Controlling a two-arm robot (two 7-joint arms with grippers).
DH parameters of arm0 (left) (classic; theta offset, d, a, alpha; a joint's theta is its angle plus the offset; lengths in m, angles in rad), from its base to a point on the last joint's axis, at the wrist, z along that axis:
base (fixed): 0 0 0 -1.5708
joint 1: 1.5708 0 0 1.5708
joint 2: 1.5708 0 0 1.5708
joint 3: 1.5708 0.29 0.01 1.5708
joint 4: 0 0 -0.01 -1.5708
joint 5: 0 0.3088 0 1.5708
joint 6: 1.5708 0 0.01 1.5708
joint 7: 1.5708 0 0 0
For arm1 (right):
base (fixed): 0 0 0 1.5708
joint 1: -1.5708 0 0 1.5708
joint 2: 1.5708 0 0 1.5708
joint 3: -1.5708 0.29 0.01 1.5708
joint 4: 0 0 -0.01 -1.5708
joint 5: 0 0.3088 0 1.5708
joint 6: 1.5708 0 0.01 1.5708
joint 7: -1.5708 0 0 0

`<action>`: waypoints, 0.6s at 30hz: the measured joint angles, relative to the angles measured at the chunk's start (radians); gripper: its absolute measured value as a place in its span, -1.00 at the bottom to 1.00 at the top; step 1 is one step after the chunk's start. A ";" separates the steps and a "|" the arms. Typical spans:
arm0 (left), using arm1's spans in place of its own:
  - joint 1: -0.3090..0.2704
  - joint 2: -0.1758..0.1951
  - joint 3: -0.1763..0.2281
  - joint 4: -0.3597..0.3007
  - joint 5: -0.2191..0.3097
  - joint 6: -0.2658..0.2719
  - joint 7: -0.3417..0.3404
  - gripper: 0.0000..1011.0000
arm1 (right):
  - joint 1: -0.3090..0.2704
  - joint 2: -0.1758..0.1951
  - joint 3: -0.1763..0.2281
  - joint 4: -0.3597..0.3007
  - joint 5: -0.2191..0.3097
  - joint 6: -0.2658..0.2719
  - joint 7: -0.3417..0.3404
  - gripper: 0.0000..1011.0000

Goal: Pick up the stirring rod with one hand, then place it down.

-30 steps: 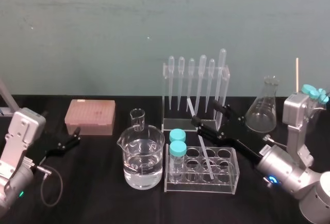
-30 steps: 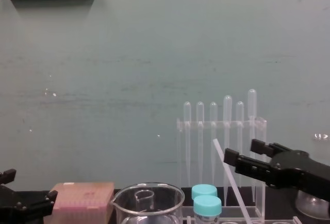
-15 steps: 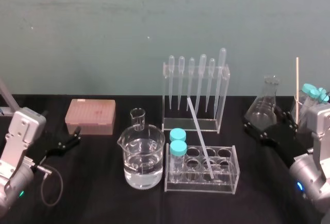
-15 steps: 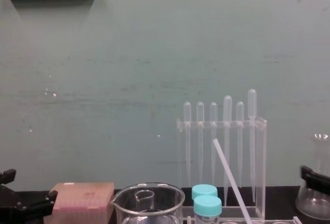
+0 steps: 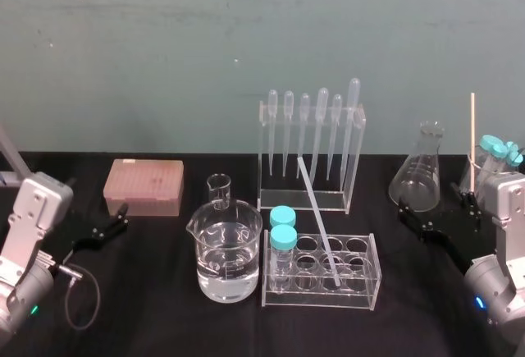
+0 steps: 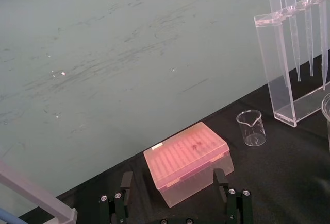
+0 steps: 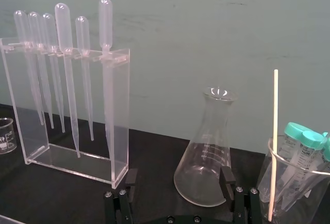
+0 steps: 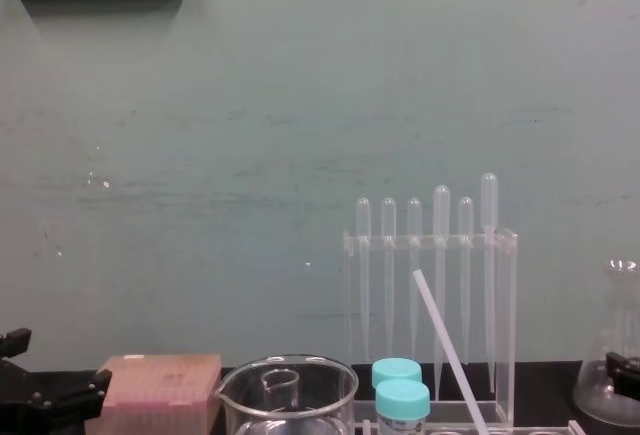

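Observation:
The stirring rod (image 5: 318, 221) is a thin translucent-white stick. It leans with its lower end in a hole of the clear test-tube rack (image 5: 365, 279) and its upper end in front of the pipette rack (image 5: 354, 160). The chest view shows the stirring rod (image 8: 448, 350) slanting up to the left. My right gripper (image 5: 447, 216) is open and holds nothing, low at the right, well apart from the rod and beside the conical flask (image 5: 420, 168). Its fingers (image 7: 130, 178) straddle the flask (image 7: 206, 152) in the right wrist view. My left gripper (image 5: 111, 224) is parked open at the far left.
A beaker of water (image 5: 225, 250) with a small beaker (image 5: 218, 189) behind it stands left of the test-tube rack, which holds two teal-capped tubes (image 5: 283, 238). A pink tip box (image 5: 143, 185) lies at the back left. A beaker with capped tubes and a wooden stick (image 7: 273, 141) stands far right.
My right gripper has drawn back from the rod near the pipette rack to the right, beside the flask, and opened wider. The rod stays leaning in the test-tube rack.

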 joint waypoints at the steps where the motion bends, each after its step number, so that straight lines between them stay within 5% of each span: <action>1: 0.000 0.000 0.000 0.000 0.000 0.000 0.000 0.98 | 0.000 0.000 0.000 -0.001 0.001 0.000 0.001 0.98; 18: 0.000 0.000 0.000 0.000 0.000 0.000 0.000 0.98 | -0.001 0.002 -0.002 -0.005 0.005 -0.005 0.006 0.98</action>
